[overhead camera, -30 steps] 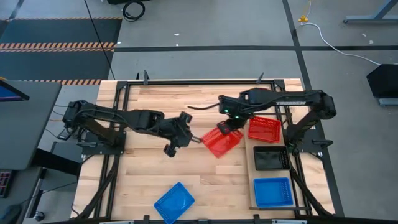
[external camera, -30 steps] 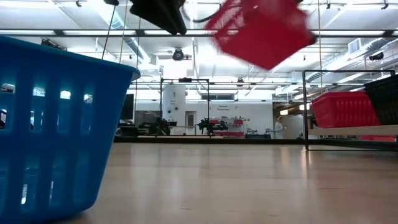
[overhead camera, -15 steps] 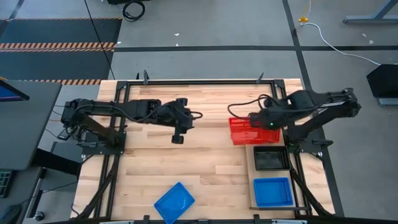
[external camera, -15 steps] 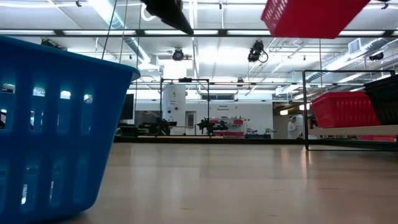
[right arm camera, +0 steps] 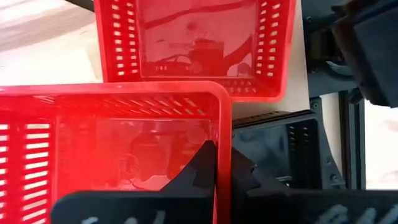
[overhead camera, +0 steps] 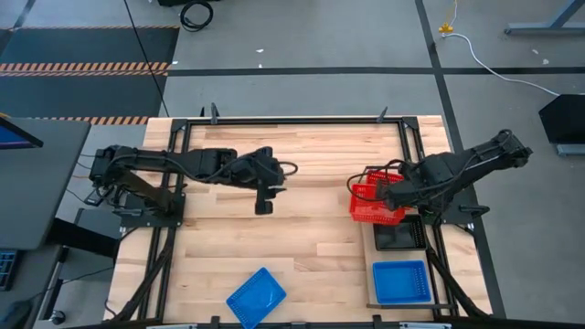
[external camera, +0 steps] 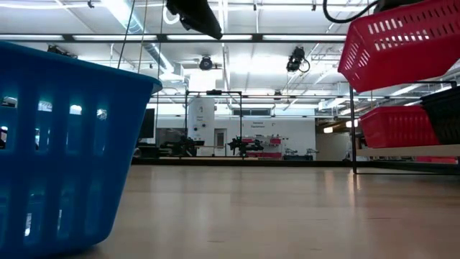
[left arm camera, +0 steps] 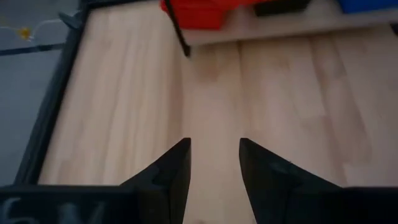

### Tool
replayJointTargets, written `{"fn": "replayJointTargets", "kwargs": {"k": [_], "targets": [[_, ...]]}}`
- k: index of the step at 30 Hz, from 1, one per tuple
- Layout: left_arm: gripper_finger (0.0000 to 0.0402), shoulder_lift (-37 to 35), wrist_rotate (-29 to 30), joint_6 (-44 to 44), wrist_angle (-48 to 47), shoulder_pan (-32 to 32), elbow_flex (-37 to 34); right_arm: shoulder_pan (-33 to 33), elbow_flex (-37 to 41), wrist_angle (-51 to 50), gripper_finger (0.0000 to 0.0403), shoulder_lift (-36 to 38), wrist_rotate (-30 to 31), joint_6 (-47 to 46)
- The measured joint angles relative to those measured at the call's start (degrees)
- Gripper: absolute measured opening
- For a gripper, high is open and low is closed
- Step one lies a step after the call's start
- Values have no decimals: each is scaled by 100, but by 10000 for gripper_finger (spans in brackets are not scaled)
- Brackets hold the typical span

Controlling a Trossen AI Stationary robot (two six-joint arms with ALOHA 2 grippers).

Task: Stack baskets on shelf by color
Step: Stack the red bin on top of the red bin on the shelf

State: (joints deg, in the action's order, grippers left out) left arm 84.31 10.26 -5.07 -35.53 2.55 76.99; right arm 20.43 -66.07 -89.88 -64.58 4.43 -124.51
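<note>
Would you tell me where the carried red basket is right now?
In the high view, the right gripper holds it aloft at the table's right, over the shelf's red stack.

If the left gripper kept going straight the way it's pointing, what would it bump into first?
Probably the bare wooden tabletop: the open left gripper tilts down at it. If it skimmed over, it would reach the shelf with the red basket, though depth is hard to judge.

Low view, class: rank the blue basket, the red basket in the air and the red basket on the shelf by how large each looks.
1. Blue basket: largest by far, but it sits nearest the camera.
2. Held red basket, carried by the right gripper.
3. Red basket on the shelf: smallest, farthest off.
Real sizes cannot be ranked here.
</note>
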Motion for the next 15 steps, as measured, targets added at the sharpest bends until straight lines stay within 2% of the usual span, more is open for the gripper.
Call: {"fn": "replayJointTargets", "kwargs": {"k": [10, 15], "targets": [[141, 0, -2, 42, -412, 319, 0, -3, 916, -23, 11, 1132, -5, -55], [135, -5, 0, 435, -421, 323, 0, -71, 1303, -7, 14, 1617, 31, -94]]}}
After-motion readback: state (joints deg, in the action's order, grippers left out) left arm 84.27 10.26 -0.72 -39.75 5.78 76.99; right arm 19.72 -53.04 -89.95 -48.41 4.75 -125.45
